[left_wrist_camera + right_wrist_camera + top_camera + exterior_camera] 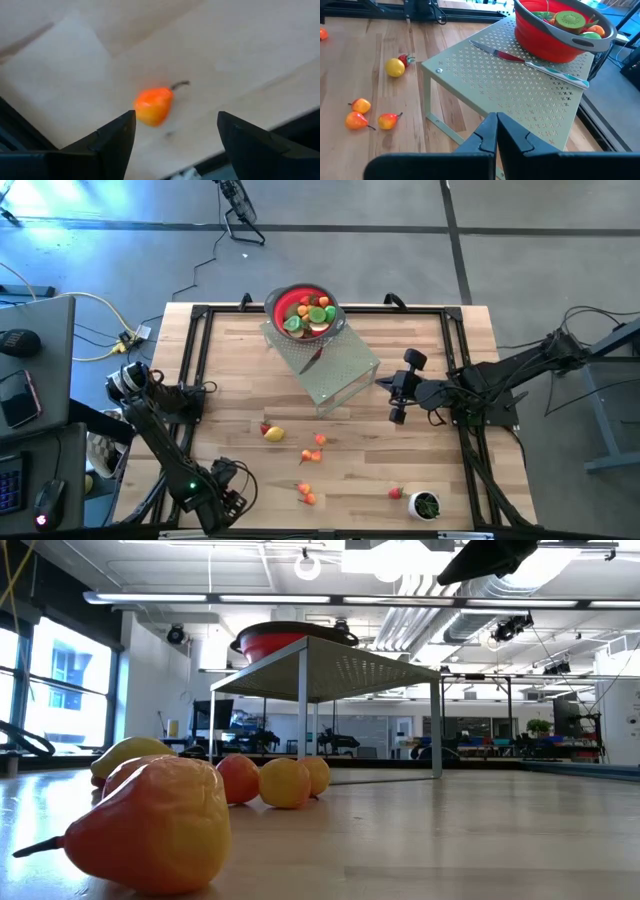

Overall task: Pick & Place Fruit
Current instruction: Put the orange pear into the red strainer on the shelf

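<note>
Fruit (153, 106) on bare wood near table edge; left hand (172, 137) released above; right hand (496, 132) clenched.

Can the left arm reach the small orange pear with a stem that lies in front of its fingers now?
Probably yes. The left gripper is open, and the small orange pear lies alone on the bare wooden table, nothing between them.

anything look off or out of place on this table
Yes: a knife lies loose on the perforated stand, beside the red bowl of fruit, while other toy fruit pieces sit scattered on the table: a lemon and small orange pieces near the front edge.
</note>
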`<act>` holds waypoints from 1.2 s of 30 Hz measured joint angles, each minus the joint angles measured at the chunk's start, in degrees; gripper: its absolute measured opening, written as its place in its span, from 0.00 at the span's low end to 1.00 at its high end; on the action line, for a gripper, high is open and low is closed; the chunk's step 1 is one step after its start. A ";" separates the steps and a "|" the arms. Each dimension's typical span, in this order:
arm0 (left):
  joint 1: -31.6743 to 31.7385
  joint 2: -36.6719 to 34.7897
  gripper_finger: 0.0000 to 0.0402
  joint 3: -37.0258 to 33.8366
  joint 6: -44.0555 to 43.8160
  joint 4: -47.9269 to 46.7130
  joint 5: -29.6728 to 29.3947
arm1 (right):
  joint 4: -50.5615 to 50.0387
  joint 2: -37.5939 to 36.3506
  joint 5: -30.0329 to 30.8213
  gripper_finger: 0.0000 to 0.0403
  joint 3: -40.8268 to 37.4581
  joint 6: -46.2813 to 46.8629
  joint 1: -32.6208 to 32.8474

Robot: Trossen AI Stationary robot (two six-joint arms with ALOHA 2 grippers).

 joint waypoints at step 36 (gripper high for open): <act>-4.13 -0.02 0.62 -5.69 -3.43 5.24 -4.74 | 3.06 0.00 -0.04 0.01 0.00 0.00 0.02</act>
